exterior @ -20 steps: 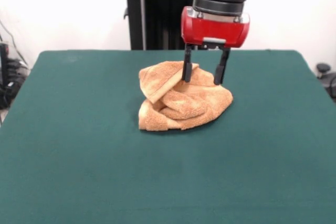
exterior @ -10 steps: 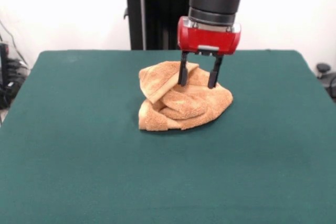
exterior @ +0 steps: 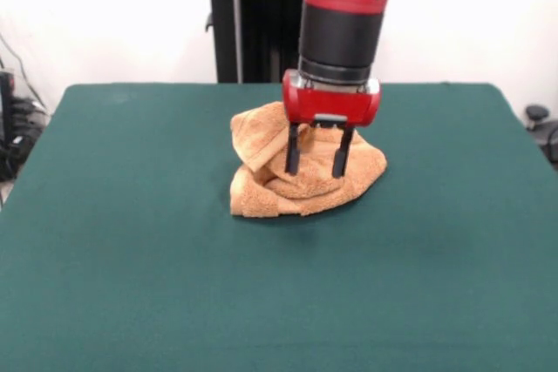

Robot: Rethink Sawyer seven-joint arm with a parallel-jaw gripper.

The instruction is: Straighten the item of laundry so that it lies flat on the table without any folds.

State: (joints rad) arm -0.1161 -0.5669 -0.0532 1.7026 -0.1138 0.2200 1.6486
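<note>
The orange-tan towel (exterior: 261,172) lies crumpled in a folded heap at the middle of the dark green table (exterior: 131,259), a little toward the far side. My gripper (exterior: 317,170) hangs from the red and black arm directly over the heap's middle. Its two black fingers (exterior: 292,152) are spread apart and reach down onto the top folds. Nothing is held between them. The arm hides part of the towel's far side.
The robot's black pedestal (exterior: 248,23) stands behind the table's far edge. Cables and dark equipment (exterior: 13,128) sit off the left side, and a dark object (exterior: 540,124) off the right side.
The gripper has moved down and a little to the left, toward the camera, from above the towel's far part to its middle. The fingers stay spread. The towel has not moved.
</note>
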